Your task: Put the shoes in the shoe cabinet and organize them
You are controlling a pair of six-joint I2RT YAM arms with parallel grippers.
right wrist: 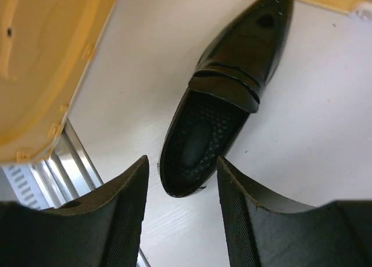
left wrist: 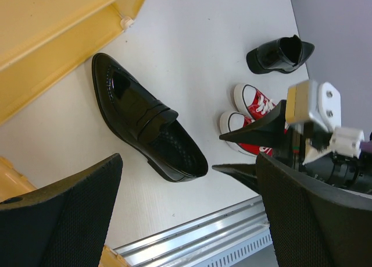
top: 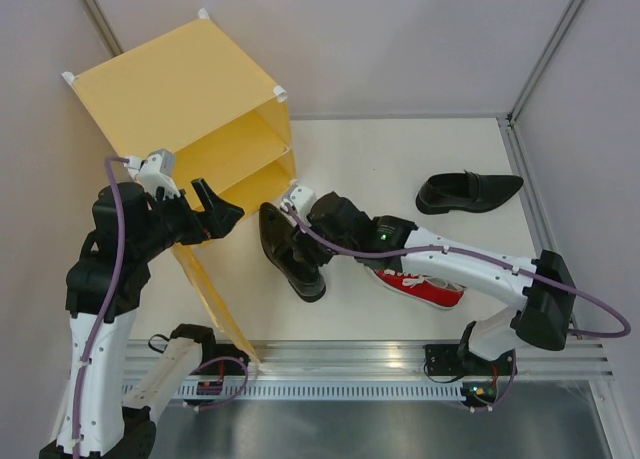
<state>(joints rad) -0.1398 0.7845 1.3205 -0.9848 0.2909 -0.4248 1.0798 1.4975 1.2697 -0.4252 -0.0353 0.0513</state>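
Note:
One glossy black loafer (top: pixel 275 234) lies on the white table in front of the yellow cabinet (top: pixel 190 89), toe toward it. My right gripper (top: pixel 305 261) is half open and closing over its heel. In the right wrist view the fingers (right wrist: pixel 125 209) stand either side of the heel (right wrist: pixel 192 162) without touching it. The second loafer (top: pixel 468 192) lies at the far right. The red sneakers (top: pixel 425 289) lie partly under my right arm. My left gripper (top: pixel 215 211) is open and empty beside the cabinet's open front. The left wrist view shows the near loafer (left wrist: pixel 145 124), the sneakers (left wrist: pixel 253 101) and the far loafer (left wrist: pixel 279 53).
The cabinet's door (top: pixel 215 299) hangs open toward the near edge, left of the loafer, and shows in the right wrist view (right wrist: pixel 40 63). The inner shelf (top: pixel 255 144) is visible. A metal rail (top: pixel 360 364) runs along the table's front. Walls close the back and right side.

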